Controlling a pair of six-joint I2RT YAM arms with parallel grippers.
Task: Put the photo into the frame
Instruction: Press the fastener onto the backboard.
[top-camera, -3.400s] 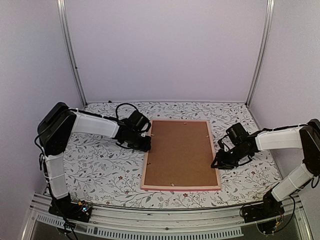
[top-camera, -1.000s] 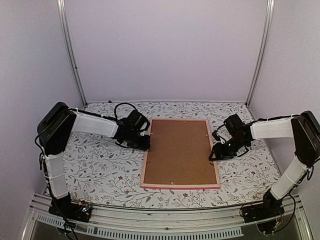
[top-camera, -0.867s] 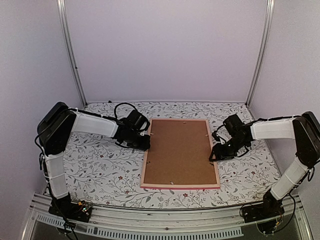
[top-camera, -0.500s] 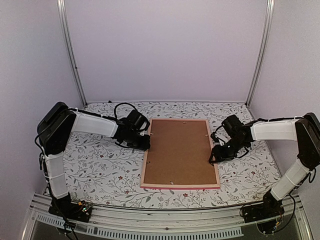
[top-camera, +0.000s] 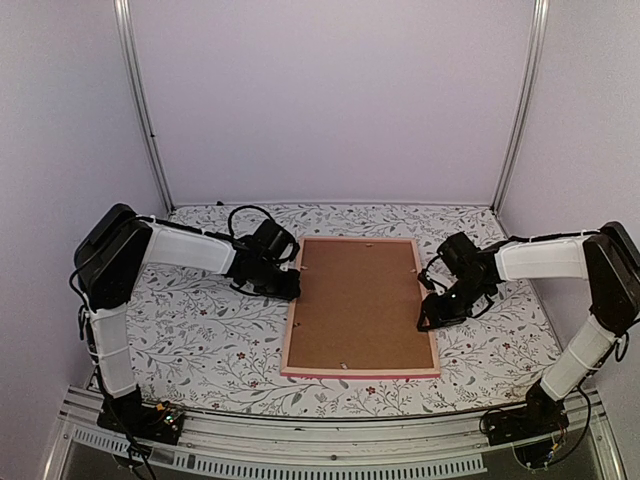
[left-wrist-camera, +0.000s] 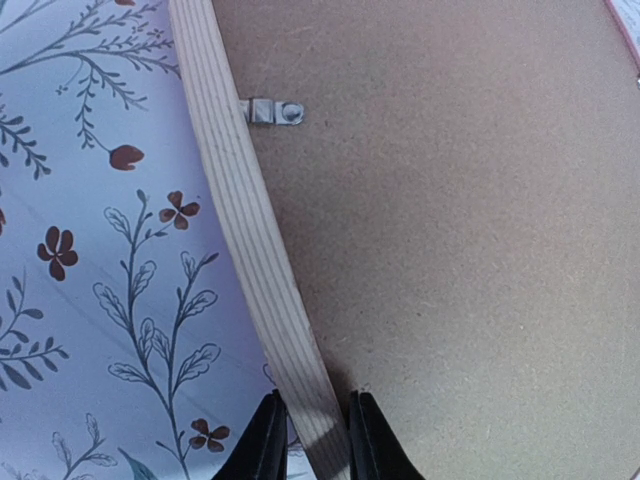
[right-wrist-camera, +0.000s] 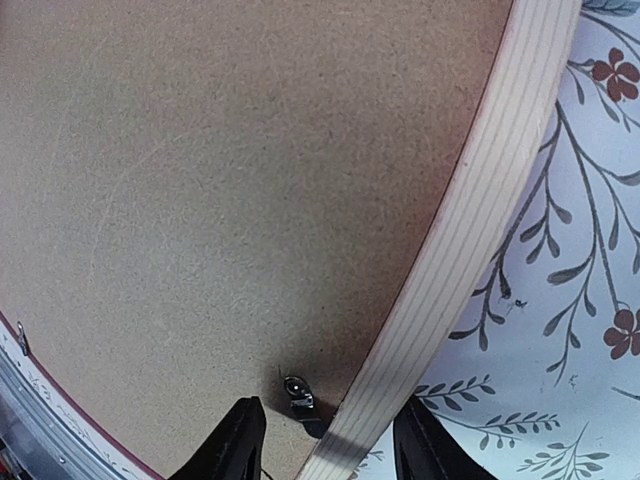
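Observation:
The pink frame (top-camera: 288, 335) lies face down on the floral table with the brown backing board (top-camera: 360, 300) filling it. The photo is hidden. My left gripper (top-camera: 292, 288) is at the frame's left rail; in the left wrist view my gripper (left-wrist-camera: 312, 445) is shut on the pale rail (left-wrist-camera: 235, 200), one finger on each side. My right gripper (top-camera: 427, 318) is at the right rail; in the right wrist view it (right-wrist-camera: 325, 445) is open, straddling the rail (right-wrist-camera: 480, 200) and a small metal clip (right-wrist-camera: 300, 395).
Another metal clip (left-wrist-camera: 272, 111) sits on the backing board (left-wrist-camera: 450, 230) by the left rail. The floral tablecloth (top-camera: 200, 330) surrounds the frame. Purple walls and two metal posts (top-camera: 140, 110) close in the back and sides.
My right gripper has barely moved along the right rail, and the frame has shifted slightly. My left gripper has stayed on the left rail.

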